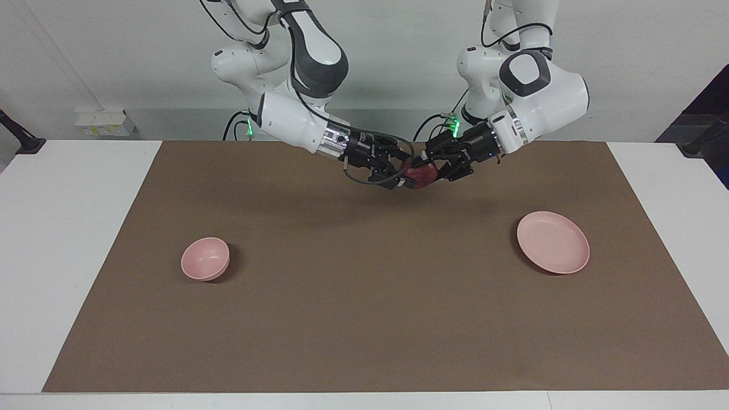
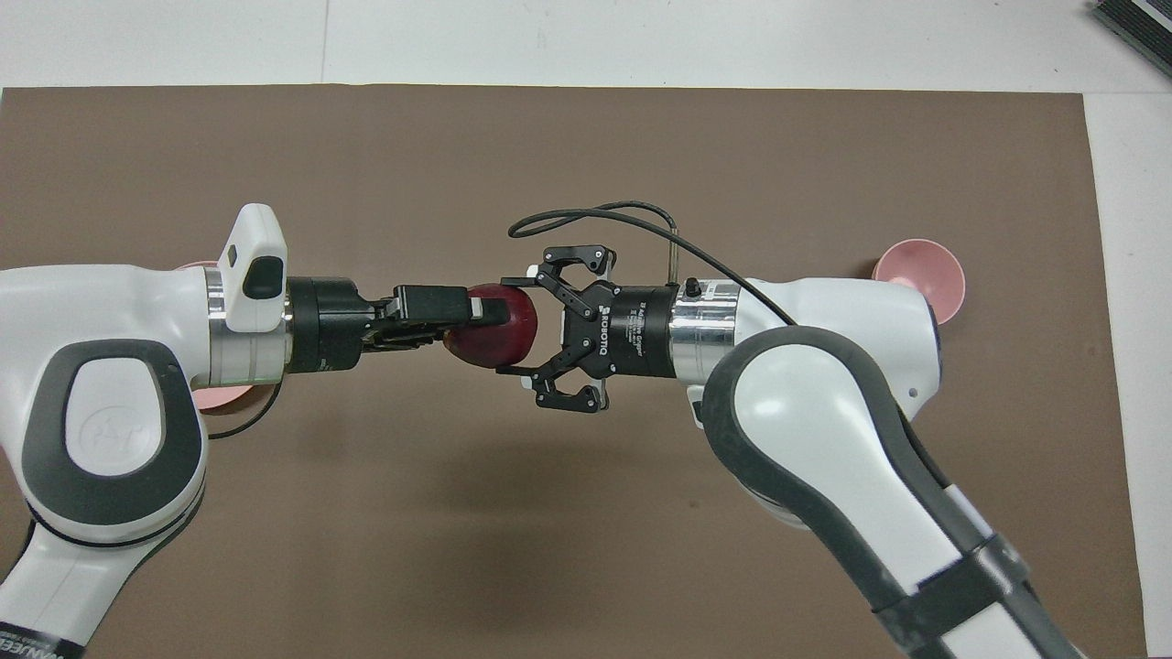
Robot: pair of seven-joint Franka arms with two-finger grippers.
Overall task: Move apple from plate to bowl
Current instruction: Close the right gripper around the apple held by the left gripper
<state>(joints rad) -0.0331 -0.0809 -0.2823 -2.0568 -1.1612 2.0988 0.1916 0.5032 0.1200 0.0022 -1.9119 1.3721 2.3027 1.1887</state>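
Note:
The dark red apple (image 1: 421, 177) (image 2: 509, 340) is held in the air over the middle of the brown mat, between the two grippers. My left gripper (image 1: 431, 169) (image 2: 483, 326) is shut on it, one finger lying across its top. My right gripper (image 1: 406, 177) (image 2: 518, 324) is open, its jaws spread on either side of the apple. The flat pink plate (image 1: 552, 242) lies empty toward the left arm's end; in the overhead view only a sliver of it (image 2: 220, 399) shows under the left arm. The small deep pink bowl (image 1: 205, 259) (image 2: 925, 275) stands empty toward the right arm's end.
The brown mat (image 1: 364, 319) covers most of the white table (image 1: 62, 256). A black cable (image 2: 595, 212) loops off the right gripper's wrist. A dark object (image 2: 1135, 23) lies at the table's corner farthest from the robots, at the right arm's end.

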